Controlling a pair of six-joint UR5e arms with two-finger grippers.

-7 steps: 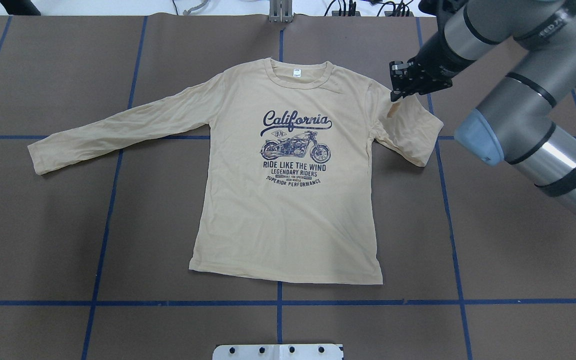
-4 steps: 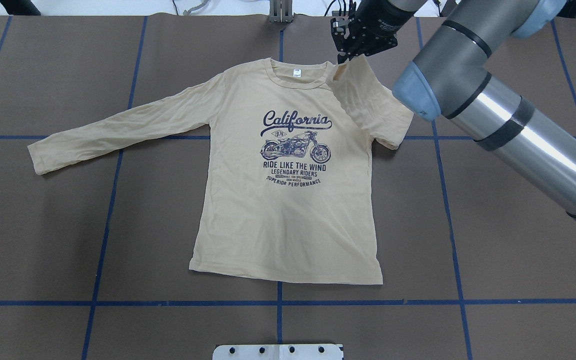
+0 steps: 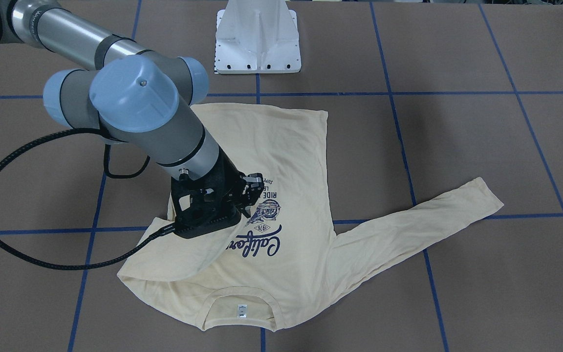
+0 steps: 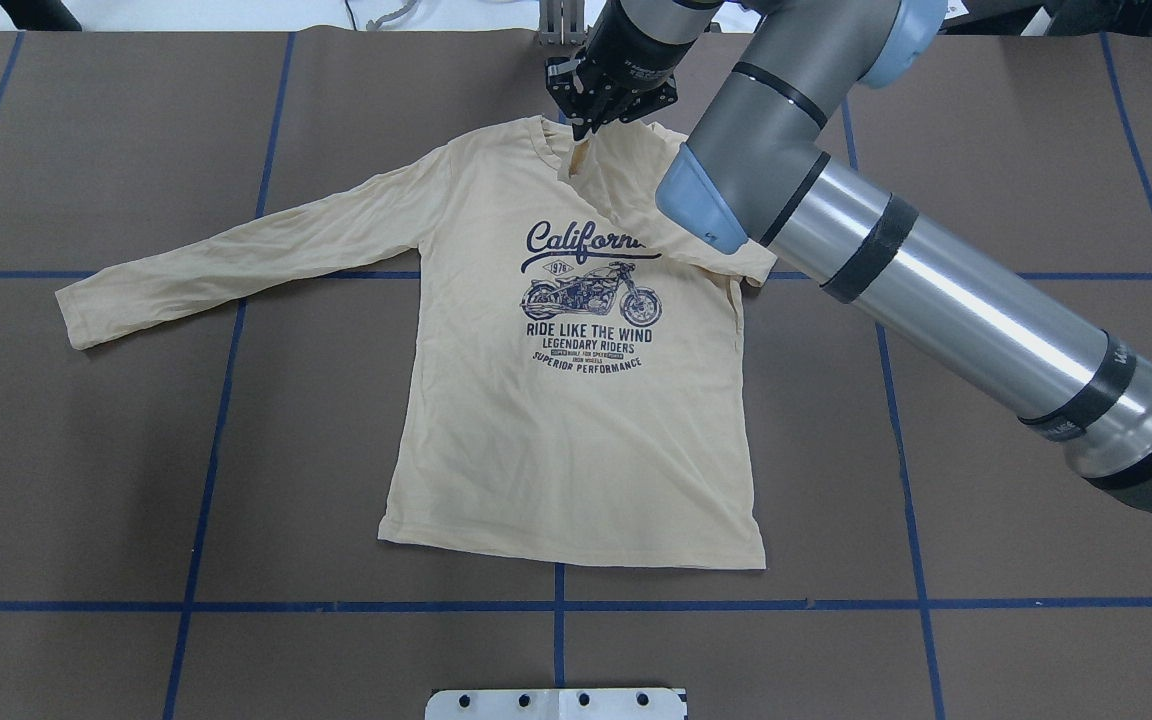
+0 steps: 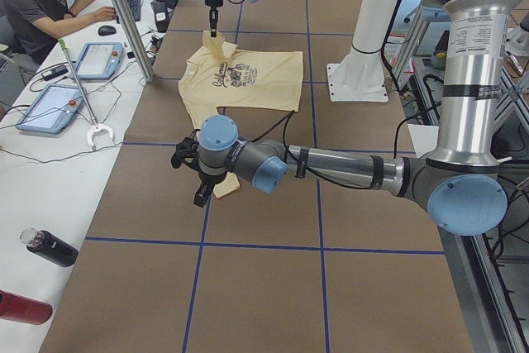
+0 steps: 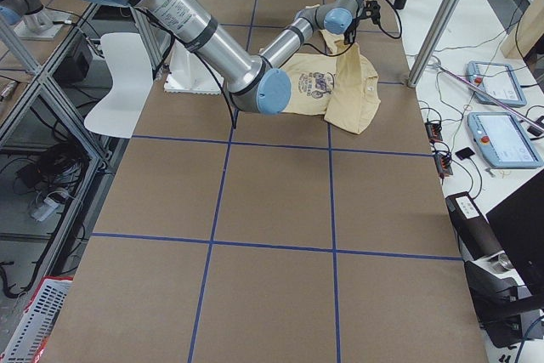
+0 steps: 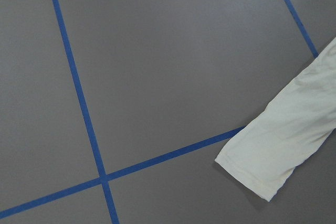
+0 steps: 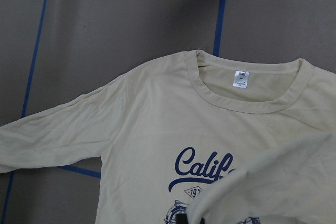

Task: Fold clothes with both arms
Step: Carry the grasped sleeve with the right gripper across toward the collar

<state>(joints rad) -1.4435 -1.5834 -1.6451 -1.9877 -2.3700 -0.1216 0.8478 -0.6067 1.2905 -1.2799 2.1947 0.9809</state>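
T-shirt (image 4: 556,430) fabric, the cuff of one long sleeve, is clamped between the closed jaws of the right gripper (image 4: 579,122), which hangs above the collar (image 8: 252,100) near the shirt's midline. From that pinch the raised sleeve (image 4: 626,175) drapes down and back to its shoulder, covering the last letters of the navy print (image 4: 586,300). Beneath it, the pale yellow shirt lies face up and flat in the middle of the brown bench (image 4: 986,450), collar away from the robot. The right arm (image 4: 936,300) reaches diagonally across that side of the shirt. The other sleeve (image 4: 236,250) stretches out flat toward the robot's left. The left gripper (image 5: 198,188) hovers near that sleeve's cuff (image 7: 283,145), apart from the cloth; whether its jaws are apart or together cannot be told. Risks, as a judgement: the fabric is thin and only a small bit of cuff is held, so it could slip free and drop in a heap. Let go here, the sleeve would probably land crooked over the neckline. Carried further across, it could tug the shoulder and drag the body out of its flat lay.
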